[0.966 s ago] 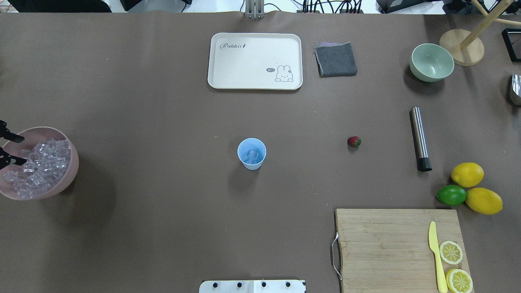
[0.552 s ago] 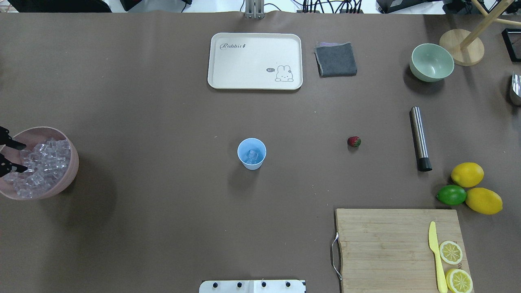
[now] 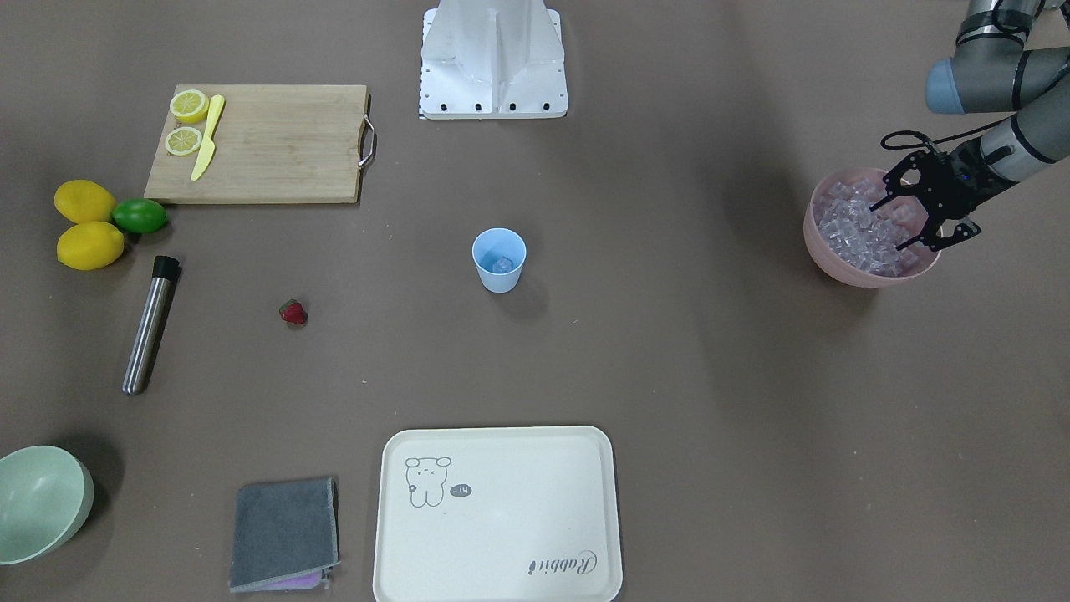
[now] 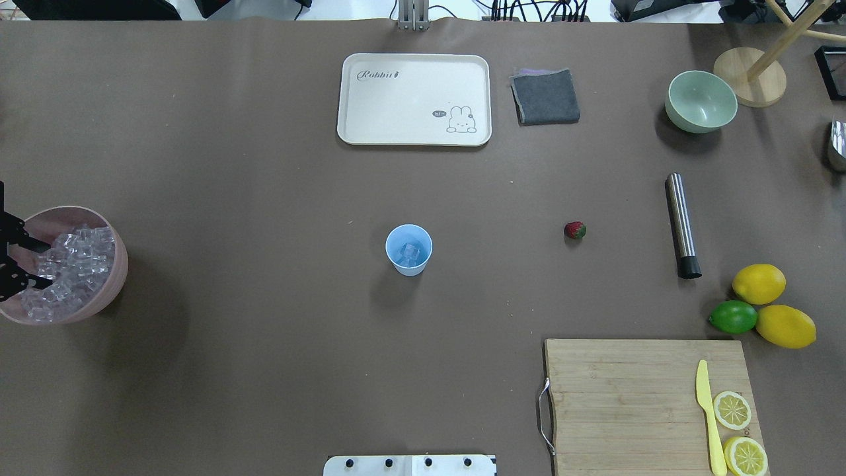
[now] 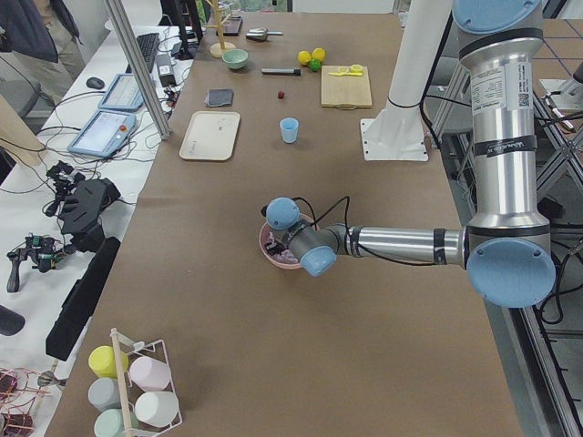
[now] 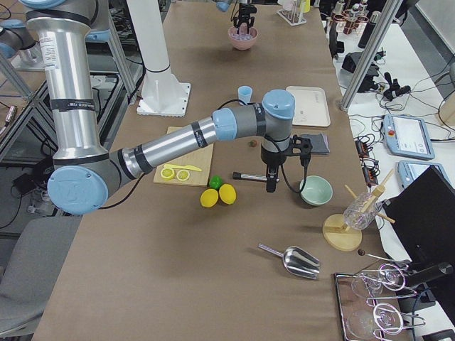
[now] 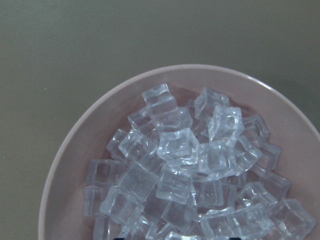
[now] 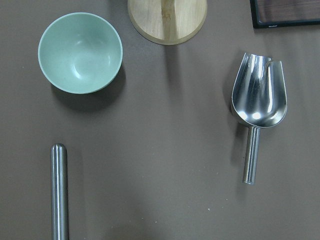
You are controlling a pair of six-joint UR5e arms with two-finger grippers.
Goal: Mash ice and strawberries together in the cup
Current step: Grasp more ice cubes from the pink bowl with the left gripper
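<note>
The pale blue cup stands upright mid-table with a few ice cubes inside; it also shows in the front view. The red strawberry lies on the table to the cup's right. My left gripper is open, with its fingertips over the heap of ice in the pink bowl; I cannot tell if they touch the ice. It holds nothing. My right gripper shows only in the right side view, hanging above a steel muddler; it is open.
A cream tray, a grey cloth and a pale green bowl are at the far side. A cutting board with a yellow knife and lemon slices, two lemons and a lime are near right. A metal scoop lies far right.
My left gripper has shifted a little further over the ice in the pink bowl and toward the robot's side. It stays open. The cup and the strawberry have not moved.
</note>
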